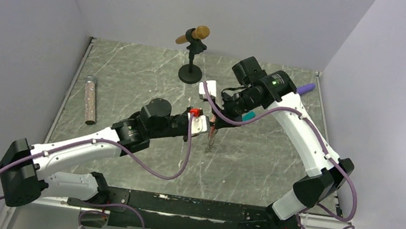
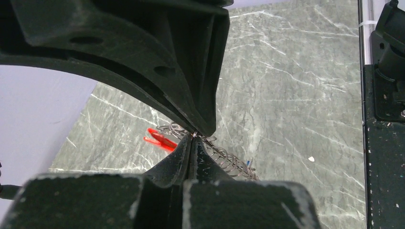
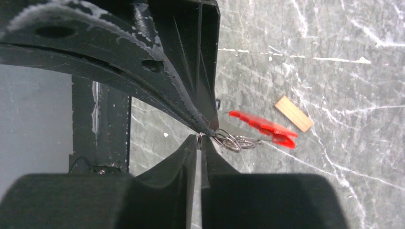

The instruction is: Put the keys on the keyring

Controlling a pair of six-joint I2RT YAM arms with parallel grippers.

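Note:
Both grippers meet above the middle of the table and hold the keyring between them. The keyring's red clip [image 1: 193, 112] sits by the left gripper [image 1: 201, 124], and its thin chain [image 1: 210, 143] hangs down. In the left wrist view the left gripper [image 2: 195, 135] is shut on silvery rings, with the red clip [image 2: 160, 139] on its left and the chain [image 2: 231, 163] with a blue tag [image 2: 248, 163] on its right. The right gripper [image 1: 216, 121] is shut on a silvery ring [image 3: 229, 142] in its wrist view [image 3: 200, 137], the red clip [image 3: 267, 128] beyond it. No black-headed keys show.
A loose tan block [image 3: 293, 113] lies on the table past the red clip. A black stand with a brown top [image 1: 192, 58] is at the back centre. A clear tube [image 1: 91, 99] lies at the left. A teal piece [image 1: 249, 116] and a purple piece [image 1: 308, 87] show by the right arm.

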